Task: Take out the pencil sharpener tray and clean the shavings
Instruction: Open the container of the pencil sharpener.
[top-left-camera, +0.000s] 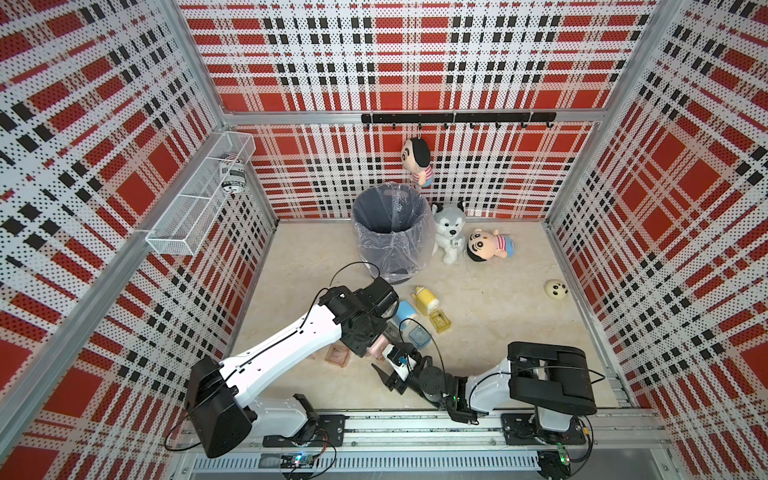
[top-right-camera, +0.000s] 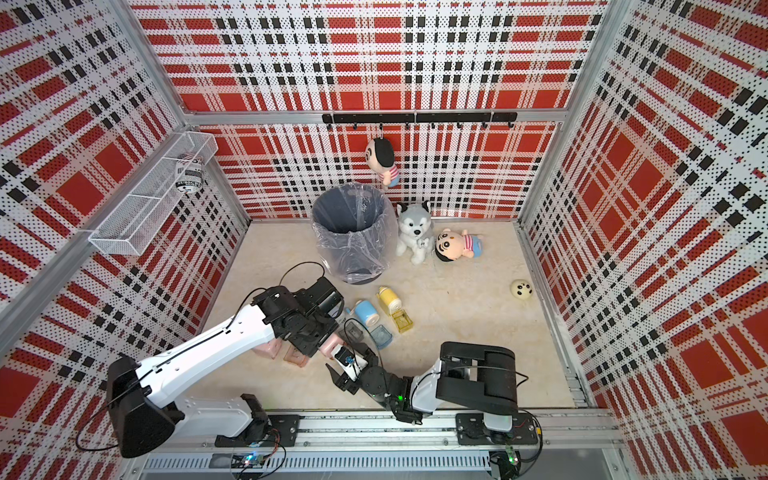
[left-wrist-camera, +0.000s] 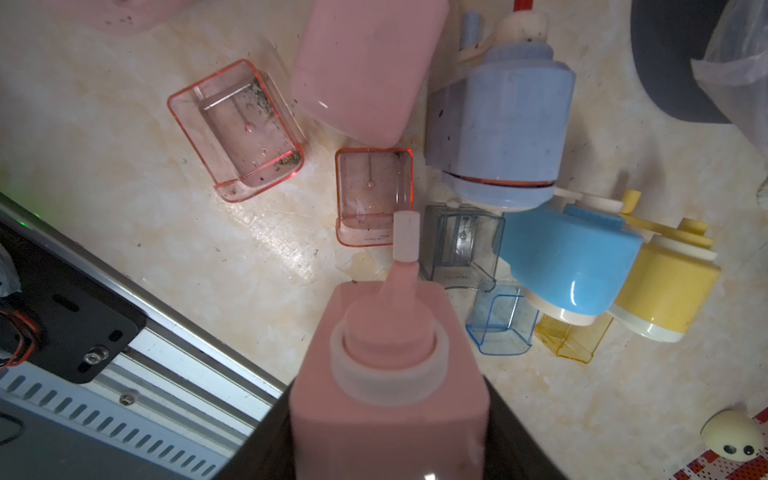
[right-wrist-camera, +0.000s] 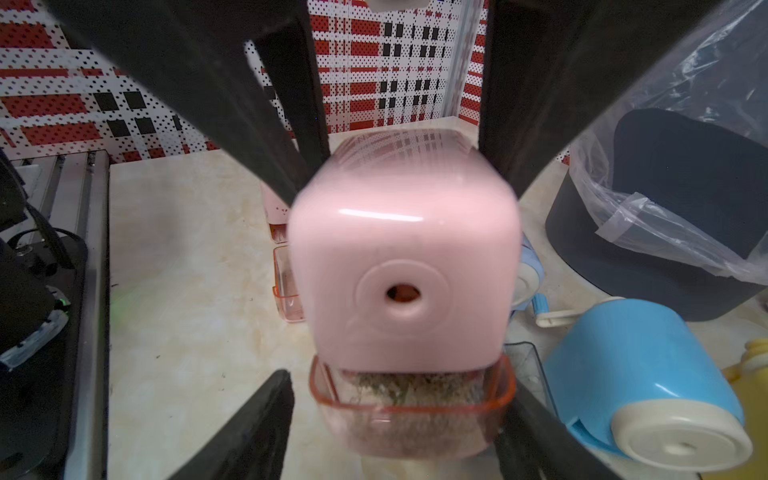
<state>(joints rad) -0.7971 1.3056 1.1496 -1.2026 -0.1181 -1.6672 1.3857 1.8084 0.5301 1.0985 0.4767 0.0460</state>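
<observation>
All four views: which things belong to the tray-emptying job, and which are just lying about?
Job: pink square plastic pencil sharpener, its clear red shavings tray, grey lined bin.
Lying about: grey plush husky, hanging cartoon boy doll, lying cartoon boy doll, cream panda ball.

The only wording we can read is on the can (top-left-camera: 233, 176) lying in the far compartment of the wire basket (top-left-camera: 174, 248) on the left wall. In both top views its dark band shows white capitals, "SUBSCRI", and the rest curves out of sight. In the left wrist view, the grey clear tray (left-wrist-camera: 459, 249) has raised letters on its lip and the pink clear tray (left-wrist-camera: 372, 195) a fine printed line. We cannot make out either.
</observation>
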